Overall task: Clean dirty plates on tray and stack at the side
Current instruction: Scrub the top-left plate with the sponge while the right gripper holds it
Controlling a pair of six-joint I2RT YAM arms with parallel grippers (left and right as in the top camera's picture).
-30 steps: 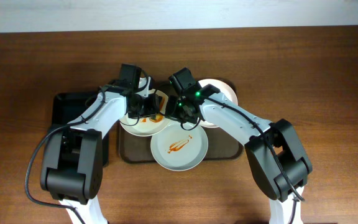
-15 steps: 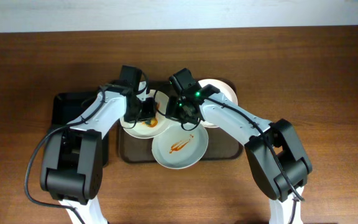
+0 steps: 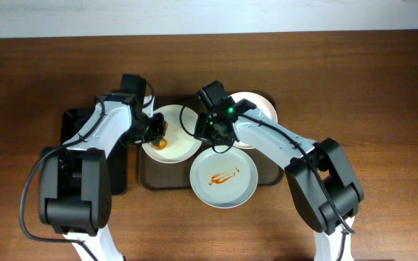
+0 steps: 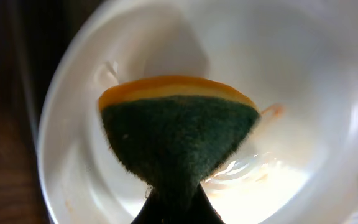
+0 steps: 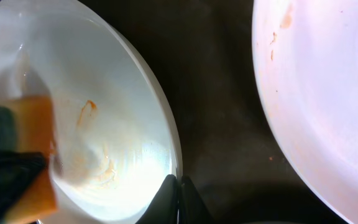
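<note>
White plates (image 3: 239,187) show orange-red smears; sponge (image 4: 179,140) green over orange; tray (image 3: 162,175) dark brown.

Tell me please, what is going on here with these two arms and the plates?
The left end effector holds a green and orange sponge against the back-left plate, which has faint orange smears. The right end effector pinches the rim of the same plate, apparently to steady it. This plate lies on the dark tray. The front plate carries an orange sauce smear, not yet wiped, and the back-right plate lies partly behind the right arm.
</note>
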